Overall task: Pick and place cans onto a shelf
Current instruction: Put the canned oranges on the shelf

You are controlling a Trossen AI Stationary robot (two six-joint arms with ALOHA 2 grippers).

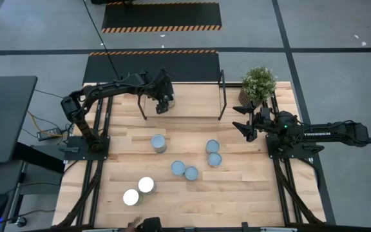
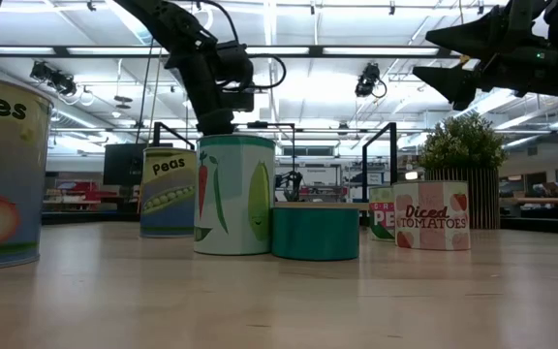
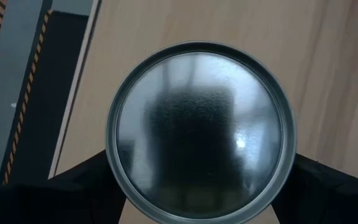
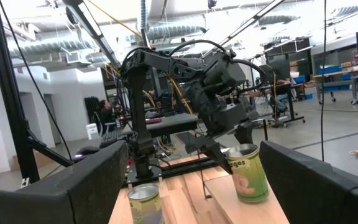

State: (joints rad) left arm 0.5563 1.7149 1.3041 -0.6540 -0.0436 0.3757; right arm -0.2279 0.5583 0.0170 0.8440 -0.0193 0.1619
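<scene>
Risk, judged: can [image 3: 201, 130] dropping askew or tipping off the shelf [image 1: 192, 106] edge if released before it sits flat. Left gripper [image 1: 164, 103] above the shelf's left end, jaws spread wide around that can. Right gripper [image 1: 247, 122] just right of the shelf, open, holding nothing.

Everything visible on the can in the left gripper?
The can sits between the left gripper fingers, over the shelf at the table's far edge. From above it shows a round, dull silvery metal lid with a raised rim, and a dark finger on each side. The right wrist view shows it upright, a short cylinder with a pale green label, its base on or just above the board; contact cannot be told.
</scene>
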